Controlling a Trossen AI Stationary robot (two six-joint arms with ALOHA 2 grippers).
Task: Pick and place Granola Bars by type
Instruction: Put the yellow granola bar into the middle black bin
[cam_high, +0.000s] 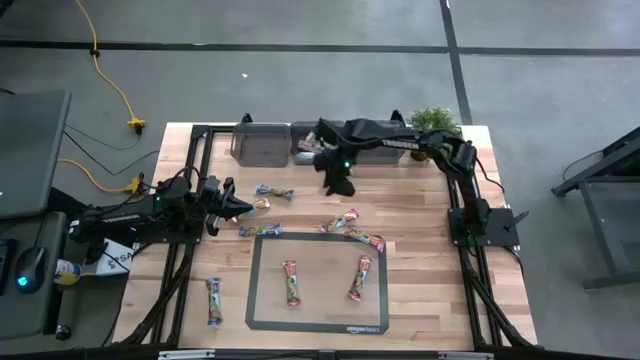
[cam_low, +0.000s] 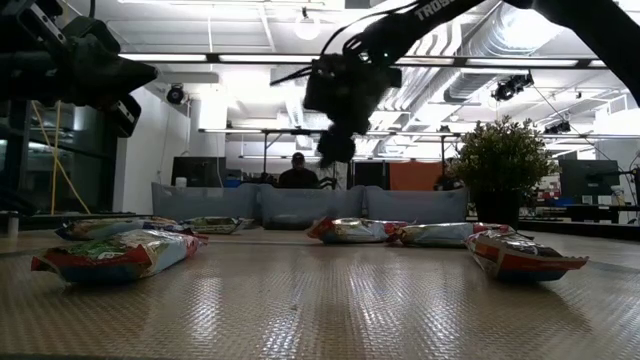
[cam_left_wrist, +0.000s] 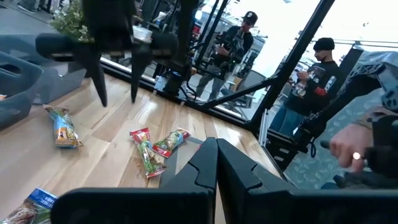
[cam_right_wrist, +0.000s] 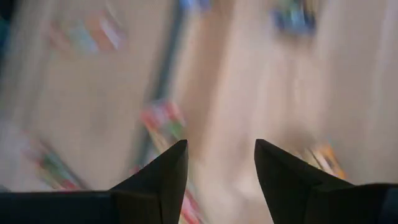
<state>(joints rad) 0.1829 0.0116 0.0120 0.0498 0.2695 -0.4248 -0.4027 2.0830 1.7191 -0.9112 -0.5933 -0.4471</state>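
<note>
Currently the Granola Bars (cam_high: 290, 281) lie scattered over the wooden table (cam_high: 430, 300), none of them held. Two red-and-green ones rest inside the dark-framed mat (cam_high: 318, 325), one at its left middle and the other (cam_high: 361, 278) toward its right side, well apart. One sits just beyond the mat's far edge, with another (cam_high: 368, 240) near its far right corner. A blue-ended bar (cam_high: 274, 193) lies farther back on the left half, one (cam_high: 259, 230) lies just outside the mat's far left corner, and a single bar (cam_high: 214, 300) rests well left of the mat near the front. At the table's back edge stand grey bins (cam_high: 262, 143), side by side, with a small potted plant (cam_high: 434, 124) at the back right. The right gripper (cam_high: 338, 178) hangs above a bar on the wood in front of the bins, its two fingers (cam_right_wrist: 165, 177) spread with an open gap and nothing between them. The left gripper (cam_high: 243, 206) reaches in from the left edge, near the blue-ended bar but not touching it; its fingers (cam_left_wrist: 205, 165) are pressed together and hold nothing. Beyond the table, the left wrist view shows people (cam_left_wrist: 239, 43) standing in the room.
</note>
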